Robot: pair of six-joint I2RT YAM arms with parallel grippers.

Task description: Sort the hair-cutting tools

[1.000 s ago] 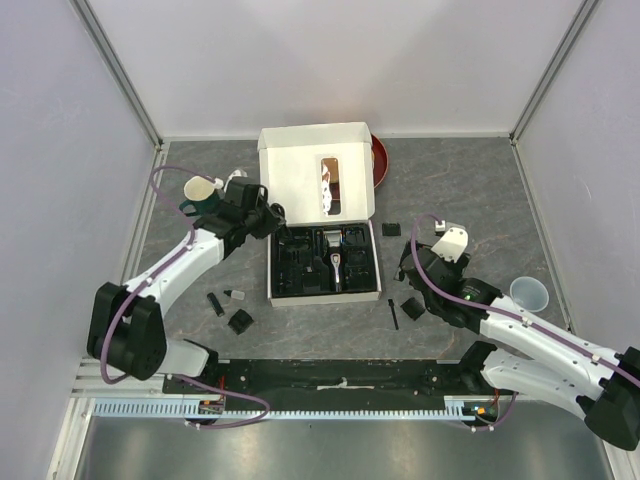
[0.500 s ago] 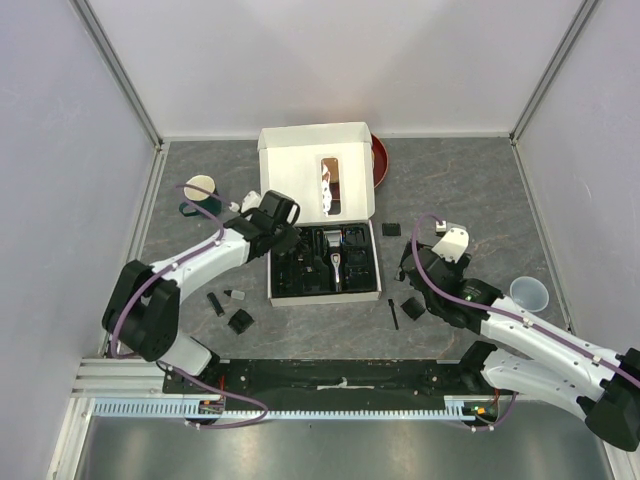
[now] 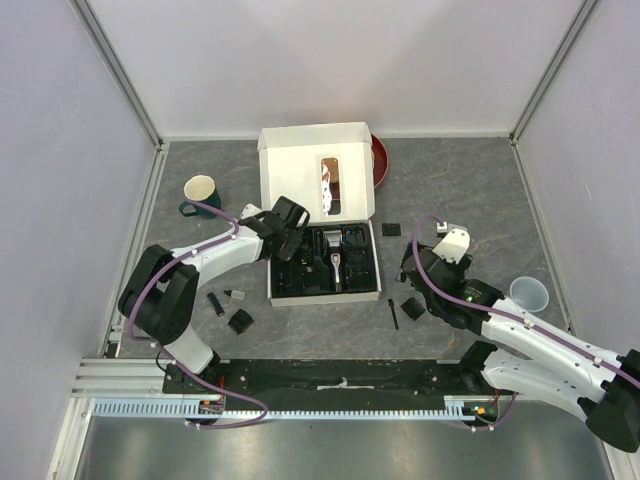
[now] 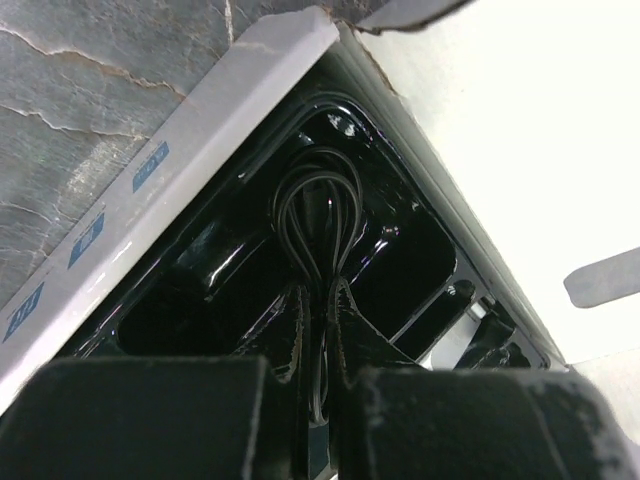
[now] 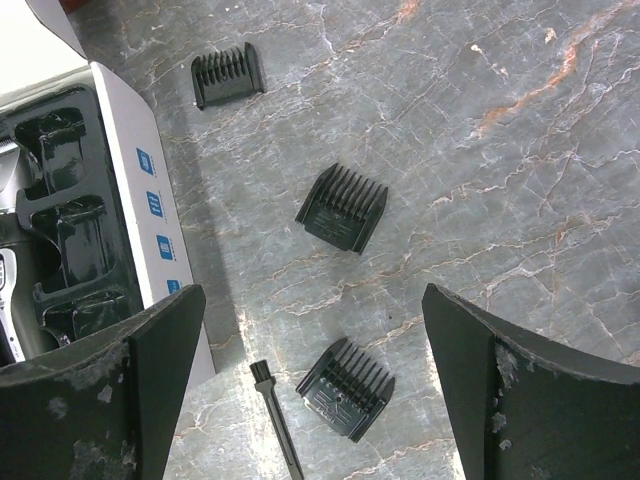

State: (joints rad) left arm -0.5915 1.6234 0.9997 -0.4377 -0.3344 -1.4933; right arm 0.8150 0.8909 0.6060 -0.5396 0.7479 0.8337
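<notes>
Black cable (image 4: 318, 215), folded into a thin loop, is pinched in the left tool (image 4: 318, 300) — its jaws are closed tight on the strands. The loop sticks straight out beyond the tips, its long axis in line with the fingers. Directly ahead of it lies a deep pocket of the glossy black moulded tray (image 4: 215, 290) inside the white cardboard box (image 4: 150, 165). The loop appears to hang within the pocket's mouth, though whether it touches the bottom cannot be told. The drop looks to need little more than a straight push along that axis and a release — the left arm is plainly the nearer one. The right tool (image 5: 310, 330) is spread wide, holding nothing, above ribbed black plastic comb guards (image 5: 343, 207) lying on the grey marbled counter (image 5: 520, 150) beside the box.
</notes>
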